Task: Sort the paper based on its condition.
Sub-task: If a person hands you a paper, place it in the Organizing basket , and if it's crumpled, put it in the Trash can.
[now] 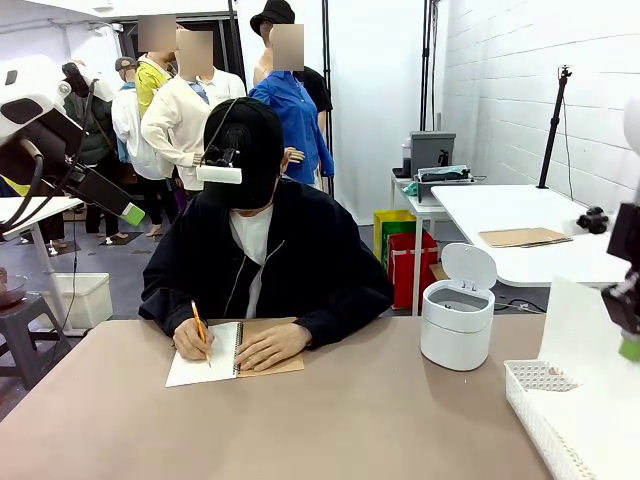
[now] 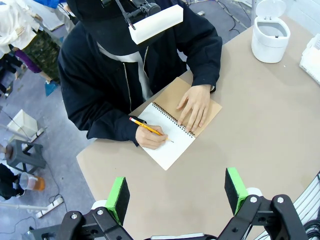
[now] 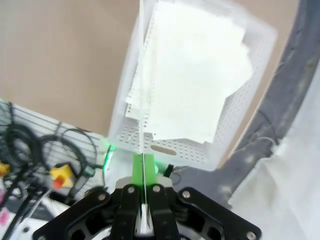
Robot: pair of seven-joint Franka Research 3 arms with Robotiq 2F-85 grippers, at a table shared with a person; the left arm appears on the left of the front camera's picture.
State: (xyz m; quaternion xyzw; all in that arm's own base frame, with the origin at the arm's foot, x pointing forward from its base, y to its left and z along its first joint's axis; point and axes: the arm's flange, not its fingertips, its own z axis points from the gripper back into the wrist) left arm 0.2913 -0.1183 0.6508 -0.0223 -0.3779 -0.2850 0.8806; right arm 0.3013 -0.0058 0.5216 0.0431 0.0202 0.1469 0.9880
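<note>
My right gripper [image 3: 144,172] is shut on a white sheet of paper [image 3: 142,90], seen edge-on between the green pads. It hangs above a white perforated basket [image 3: 165,150] that holds several loose white sheets [image 3: 195,75]. In the front view the right gripper [image 1: 628,335] is at the right edge, and the held sheet [image 1: 585,345] hangs over the basket [image 1: 535,385]. My left gripper [image 2: 176,195] is open and empty. It is raised high at the upper left [image 1: 128,210], looking down on the person.
The person at the far side writes with a pencil [image 1: 199,325] in a spiral notebook [image 1: 215,355], one hand flat on its brown cover. A white lidded bin [image 1: 457,320] stands open at the right, near the basket. The near half of the tan table [image 1: 330,420] is bare.
</note>
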